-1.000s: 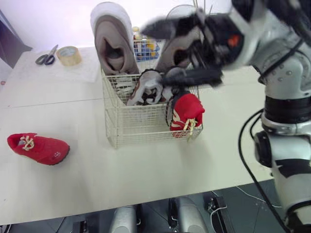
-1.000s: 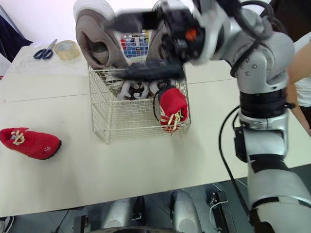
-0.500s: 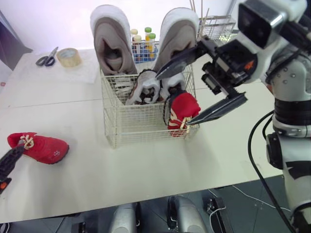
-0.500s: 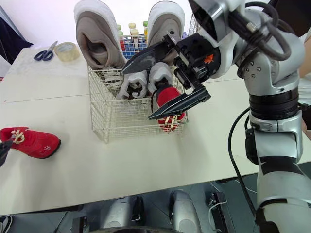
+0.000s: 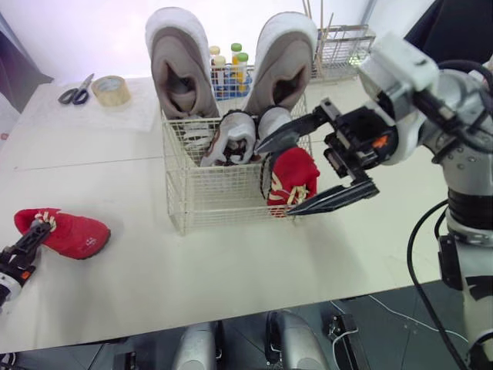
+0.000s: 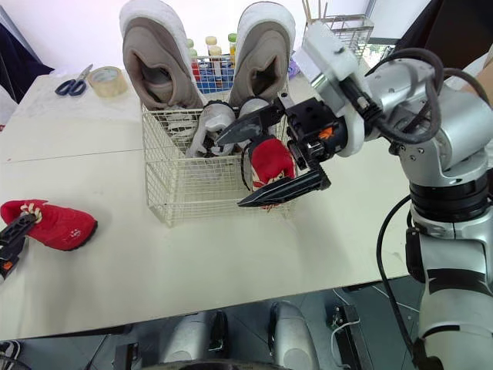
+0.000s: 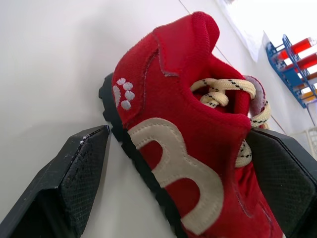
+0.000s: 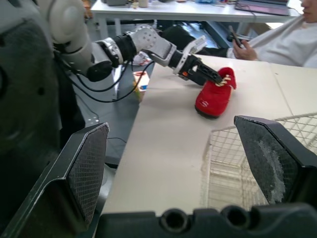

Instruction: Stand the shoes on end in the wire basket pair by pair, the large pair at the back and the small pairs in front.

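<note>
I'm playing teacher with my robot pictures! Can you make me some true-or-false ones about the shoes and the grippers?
1. The two big shoes stand at the back of the wire basket. True.
2. Both red shoes are in the basket. False: one red shoe lies on the table, between the open fingers of the left gripper.
3. The right gripper is carrying a shoe. False: it is open and empty.
4. The scissors lie beside a roll of tape. True.

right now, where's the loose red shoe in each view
left eye view: red shoe at far left, on the table.
right eye view: far left.
left wrist view: straddled by the left end effector.
right wrist view: far off, past the wire basket.
shared landmark: the left end effector at it.
</note>
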